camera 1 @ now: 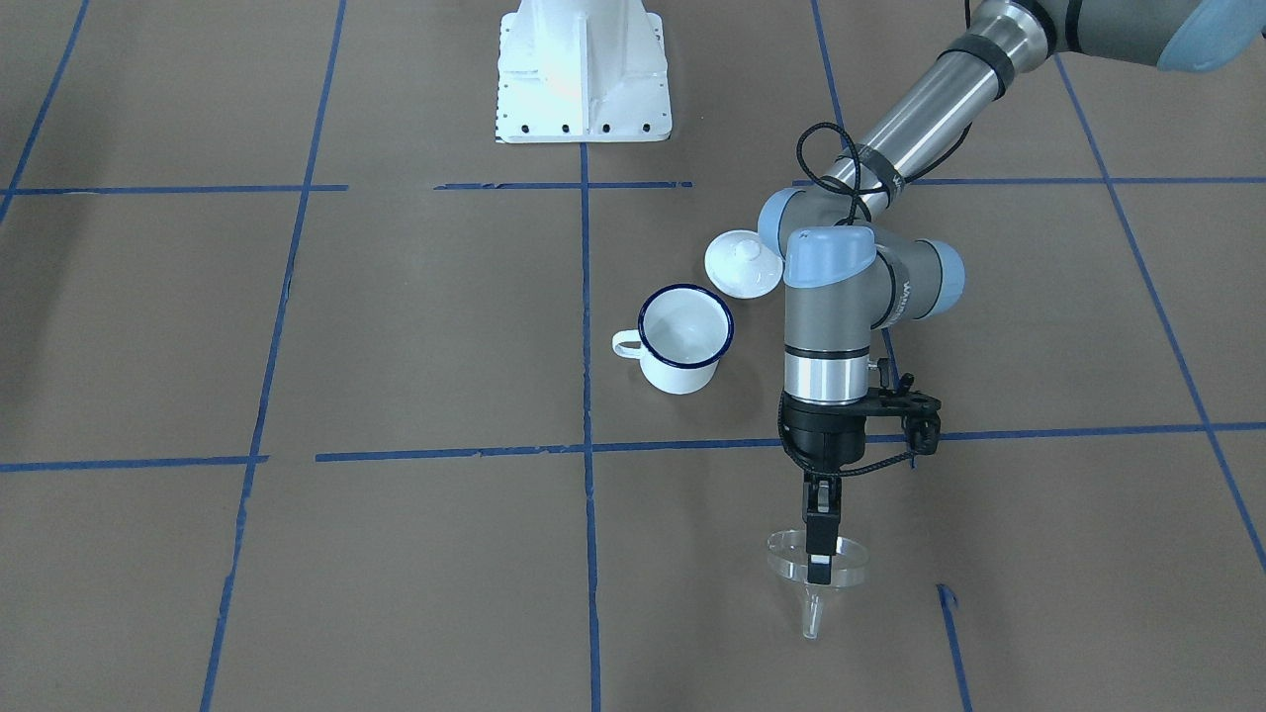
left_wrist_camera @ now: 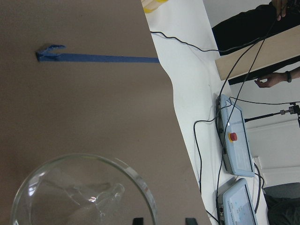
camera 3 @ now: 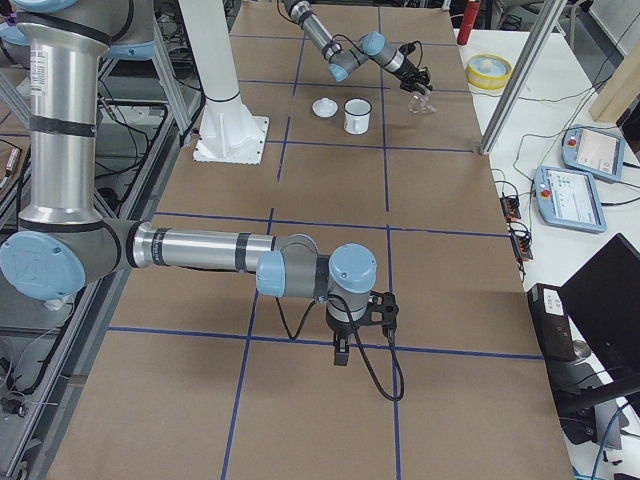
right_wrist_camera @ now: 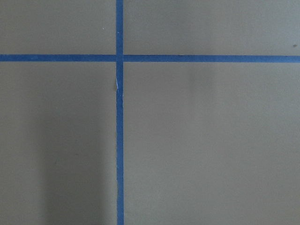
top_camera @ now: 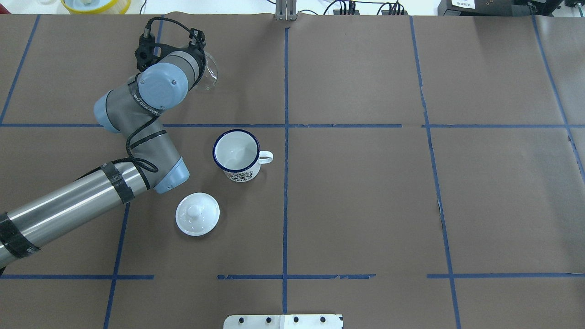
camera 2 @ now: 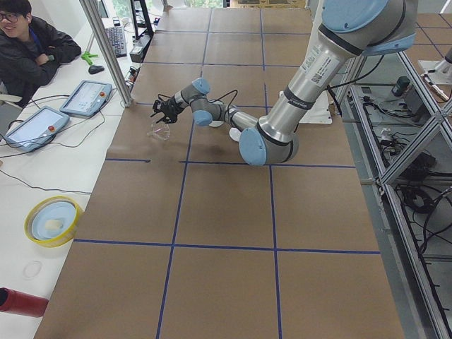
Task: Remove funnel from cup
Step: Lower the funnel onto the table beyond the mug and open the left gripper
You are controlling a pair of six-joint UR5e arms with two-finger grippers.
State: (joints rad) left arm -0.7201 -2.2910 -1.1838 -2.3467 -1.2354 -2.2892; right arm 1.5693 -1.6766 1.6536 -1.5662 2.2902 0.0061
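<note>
The clear funnel [camera 1: 788, 556] is out of the cup and off to the robot's left, far side of the table. My left gripper [camera 1: 820, 570] points down and is opening at its rim, spout pointing away from the robot. In the left wrist view the funnel [left_wrist_camera: 70, 197] fills the bottom left, with its rim between the two fingertips [left_wrist_camera: 137, 220]. I cannot tell whether it touches the table. The white cup [camera 1: 682, 341] with the dark blue rim stands upright and empty, also in the overhead view [top_camera: 237, 157]. My right gripper [camera 3: 341, 352] hovers over bare table far away; I cannot tell its state.
A white knobbed lid [top_camera: 197, 214] lies beside the cup, close to my left arm's elbow. The table's far edge [left_wrist_camera: 176, 122] runs near the funnel, with teach pendants [left_wrist_camera: 236, 150] and cables beyond. A yellow bowl [camera 2: 53, 220] sits off the table.
</note>
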